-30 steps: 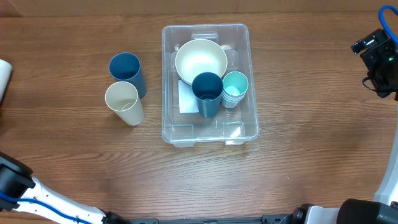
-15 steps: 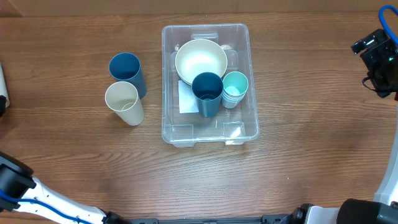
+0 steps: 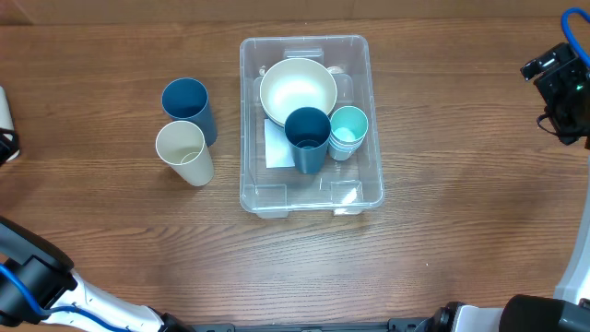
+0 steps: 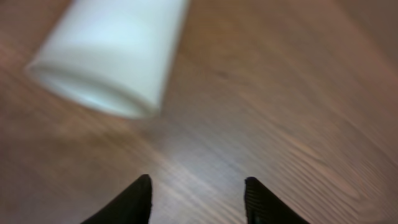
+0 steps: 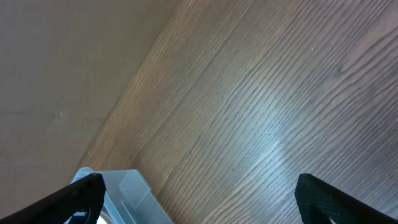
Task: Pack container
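The clear container (image 3: 355, 189) stands mid-table with a white label (image 3: 275, 146) on its bottom. In it are a cream bowl (image 3: 297, 90), a dark blue cup (image 3: 307, 136) and stacked teal cups (image 3: 348, 129). A dark blue cup (image 3: 189, 106) and a cream cup (image 3: 182, 150) stand left of it. My left gripper (image 4: 198, 198) is open and empty at the far left, just short of a white cup (image 4: 115, 53) lying on its side. My right gripper (image 5: 199, 193) is wide open and empty at the far right (image 3: 558, 88); the container's corner (image 5: 134, 193) shows below it.
The white cup barely shows at the table's left edge in the overhead view (image 3: 4, 109). My left arm (image 3: 37, 277) crosses the bottom left corner. Bare wood lies between the container and the right arm.
The white cup at the left edge still shows about as much in the overhead view. My left arm has shifted at the bottom left. The right arm has not moved.
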`<state>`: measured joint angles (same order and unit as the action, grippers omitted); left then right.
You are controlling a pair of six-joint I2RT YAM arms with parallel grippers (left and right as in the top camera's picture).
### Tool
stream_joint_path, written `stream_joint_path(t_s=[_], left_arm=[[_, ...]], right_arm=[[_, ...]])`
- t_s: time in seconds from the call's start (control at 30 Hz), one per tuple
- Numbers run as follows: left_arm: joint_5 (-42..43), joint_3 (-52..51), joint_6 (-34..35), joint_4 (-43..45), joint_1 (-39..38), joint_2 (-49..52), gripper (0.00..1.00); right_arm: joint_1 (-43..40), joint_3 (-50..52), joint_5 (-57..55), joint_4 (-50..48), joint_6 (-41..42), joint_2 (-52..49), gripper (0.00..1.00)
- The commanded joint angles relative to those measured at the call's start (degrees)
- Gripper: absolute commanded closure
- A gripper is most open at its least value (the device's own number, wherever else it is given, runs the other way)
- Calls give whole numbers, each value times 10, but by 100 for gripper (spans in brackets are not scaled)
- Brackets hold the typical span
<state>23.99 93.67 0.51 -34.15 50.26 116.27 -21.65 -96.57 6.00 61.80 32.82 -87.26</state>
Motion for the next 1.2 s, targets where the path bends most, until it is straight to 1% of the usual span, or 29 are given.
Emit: stream_joint_path(t_s=[0.0, 0.03, 0.2, 0.33, 0.43, 0.6, 0.73, 1.07, 1.17], left_arm=[[-96, 2, 62, 12, 2, 3, 44], [-96, 2, 62, 19, 2, 3, 42], [-120, 2, 94, 46, 3, 26, 41], [-120, 2, 124, 53, 3, 63, 42], [-124, 2, 124, 76, 3, 82, 41], [-120, 2, 120, 149, -1, 90, 40], [-110, 2, 111, 176, -6, 90, 39], [-91, 2, 111, 160, -8, 90, 41], [-94, 2, 89, 160, -8, 90, 41]], right_arm=[[0, -2, 1, -1, 2, 10, 0], [0, -2, 1, -1, 2, 10, 0], [0, -2, 1, -1, 2, 10, 0], [0, -2, 1, -1, 2, 10, 0], [0, -2, 1, -1, 2, 10, 0], [0, -2, 1, -1, 2, 10, 0], [0, -2, 1, -1, 2, 10, 0], [0, -2, 1, -1, 2, 10, 0], [0, -2, 1, -1, 2, 10, 0]])
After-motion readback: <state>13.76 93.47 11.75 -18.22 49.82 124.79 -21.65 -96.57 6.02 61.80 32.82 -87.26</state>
